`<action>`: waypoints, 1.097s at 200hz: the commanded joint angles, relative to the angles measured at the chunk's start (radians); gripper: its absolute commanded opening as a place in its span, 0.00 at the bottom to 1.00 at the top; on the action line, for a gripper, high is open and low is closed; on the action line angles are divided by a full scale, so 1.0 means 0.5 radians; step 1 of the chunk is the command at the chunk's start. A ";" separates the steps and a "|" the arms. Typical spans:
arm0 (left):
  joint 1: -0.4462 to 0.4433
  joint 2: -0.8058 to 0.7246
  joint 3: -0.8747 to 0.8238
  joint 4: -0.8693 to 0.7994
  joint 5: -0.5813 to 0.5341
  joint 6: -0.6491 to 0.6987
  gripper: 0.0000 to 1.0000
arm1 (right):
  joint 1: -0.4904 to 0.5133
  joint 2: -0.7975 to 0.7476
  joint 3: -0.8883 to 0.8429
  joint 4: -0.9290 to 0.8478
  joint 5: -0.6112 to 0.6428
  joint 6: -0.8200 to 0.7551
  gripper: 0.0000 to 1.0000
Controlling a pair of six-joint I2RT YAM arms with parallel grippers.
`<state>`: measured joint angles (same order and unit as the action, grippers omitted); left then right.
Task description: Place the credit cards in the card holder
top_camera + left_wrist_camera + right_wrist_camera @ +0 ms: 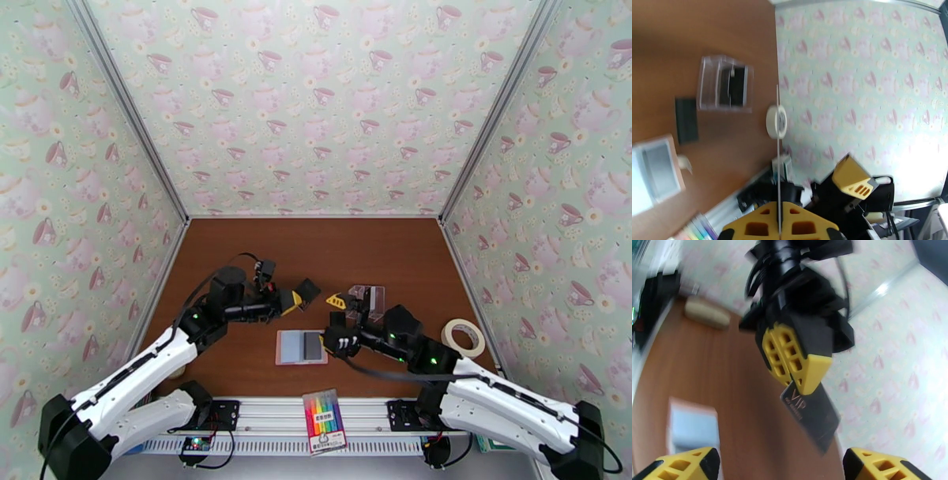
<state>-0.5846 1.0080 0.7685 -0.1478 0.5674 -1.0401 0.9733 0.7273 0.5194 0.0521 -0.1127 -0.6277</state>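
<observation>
Your left tool (802,378) pinches the black card (811,413); your right tool (784,465) gapes wide. Bring the right to the card's free edge and grasp it for a handover.

Brown tabletop (316,253) w/ teacup-print wallpaper walls (316,103) on 3 sides.

The walls (316,103) are pale green with pink teacups, the table (332,253) brown, the card holder (288,347) at lower centre pink with blue-grey inside, the card (815,413) black with pale letters.
</observation>
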 commanded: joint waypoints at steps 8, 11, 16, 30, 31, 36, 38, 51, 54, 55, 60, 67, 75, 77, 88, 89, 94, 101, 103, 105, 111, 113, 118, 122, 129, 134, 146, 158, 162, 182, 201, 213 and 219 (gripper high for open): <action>0.049 -0.046 0.025 0.207 -0.105 0.305 0.00 | -0.005 -0.035 0.021 0.150 0.690 1.839 0.92; 0.055 -0.045 0.018 0.230 -0.107 0.311 0.00 | -0.014 -0.025 0.035 0.117 0.744 1.997 0.89; 0.066 -0.042 0.007 0.273 -0.103 0.313 0.00 | -0.035 -0.008 0.041 0.104 0.727 2.223 0.83; 0.082 -0.021 -0.016 0.378 -0.081 0.278 0.00 | -0.061 0.083 0.007 0.367 0.393 2.610 0.81; 0.082 -0.018 -0.017 0.384 -0.080 0.274 0.00 | -0.060 0.090 0.004 0.389 0.374 2.621 0.81; 0.083 -0.006 -0.025 0.434 -0.064 0.253 0.00 | -0.062 0.133 0.009 0.469 0.312 2.753 0.80; 0.083 -0.006 -0.031 0.458 -0.054 0.240 0.00 | -0.063 0.150 0.014 0.491 0.302 2.800 0.80; 0.083 0.003 -0.090 0.661 0.009 0.144 0.00 | -0.063 0.240 0.053 0.596 0.265 2.982 0.78; 0.079 0.000 -0.102 0.704 0.014 0.125 0.00 | -0.063 0.262 0.056 0.635 0.248 3.007 0.77; 0.080 0.000 -0.106 0.715 0.015 0.119 0.00 | -0.063 0.269 0.058 0.649 0.241 3.019 0.77; 0.080 -0.008 -0.122 0.762 0.022 0.096 0.00 | -0.065 0.305 0.064 0.719 0.200 3.059 0.76; 0.077 -0.020 -0.132 0.783 0.024 0.075 0.00 | -0.066 0.373 0.086 0.788 0.146 3.103 0.75; 0.070 -0.035 -0.135 0.775 0.021 0.068 0.00 | -0.066 0.437 0.118 0.858 0.099 3.156 0.75; 0.071 -0.041 -0.133 0.772 0.021 0.068 0.00 | -0.065 0.450 0.123 0.877 0.087 3.166 0.75; 0.063 -0.065 -0.137 0.773 0.024 0.059 0.00 | -0.064 0.498 0.152 0.976 0.052 3.185 0.73; 0.063 -0.070 -0.136 0.774 0.023 0.057 0.00 | -0.065 0.501 0.153 0.977 0.053 3.185 0.73; 0.061 -0.081 -0.141 0.775 0.025 0.051 0.00 | -0.069 0.515 0.170 0.988 0.060 3.190 0.72; 0.057 -0.095 -0.144 0.782 0.027 0.036 0.00 | -0.074 0.532 0.186 1.021 0.074 3.211 0.69; 0.055 -0.098 -0.144 0.785 0.028 0.034 0.00 | -0.075 0.540 0.188 1.032 0.075 3.217 0.68; 0.054 -0.100 -0.143 0.787 0.026 0.031 0.00 | -0.077 0.549 0.191 1.050 0.073 3.227 0.67; 0.048 -0.108 -0.145 0.798 0.024 0.019 0.00 | -0.088 0.585 0.204 1.099 0.046 3.253 0.64; 0.048 -0.108 -0.144 0.800 0.025 0.015 0.00 | -0.090 0.597 0.210 1.117 0.037 3.264 0.64; 0.046 -0.109 -0.141 0.802 0.026 0.008 0.00 | -0.100 0.627 0.225 1.146 0.010 3.287 0.61; 0.043 -0.110 -0.141 0.809 0.030 0.001 0.00 | -0.110 0.652 0.238 1.165 -0.004 3.304 0.61; 0.040 -0.109 -0.141 0.824 0.035 -0.011 0.00 | -0.117 0.680 0.255 1.192 -0.014 3.326 0.59; 0.038 -0.110 -0.141 0.832 0.038 -0.019 0.00 | -0.116 0.701 0.264 1.216 -0.011 3.339 0.58; 0.037 -0.119 -0.146 0.842 0.038 -0.042 0.00 | -0.129 0.741 0.274 1.278 -0.010 3.374 0.53; 0.034 -0.129 -0.156 0.875 0.040 -0.064 0.00 | -0.142 0.776 0.292 1.316 -0.025 3.405 0.48; 0.033 -0.132 -0.156 0.876 0.040 -0.064 0.00 | -0.147 0.785 0.301 1.321 -0.034 3.409 0.46; 0.031 -0.133 -0.156 0.882 0.055 -0.073 0.00 | -0.152 0.800 0.320 1.331 -0.044 3.413 0.42; 0.030 -0.144 -0.165 0.885 0.057 -0.077 0.00 | -0.162 0.791 0.317 1.316 -0.037 3.412 0.36; 0.026 -0.140 -0.169 0.901 0.068 -0.085 0.00 | -0.173 0.797 0.309 1.336 -0.049 3.430 0.35; 0.024 -0.131 -0.167 0.911 0.079 -0.087 0.00 | -0.179 0.802 0.307 1.346 -0.056 3.428 0.35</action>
<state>-0.5644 0.9546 0.7063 0.2676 0.5720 -1.0706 0.8951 1.1267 0.6415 0.6769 -0.1165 1.0664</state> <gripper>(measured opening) 0.055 0.353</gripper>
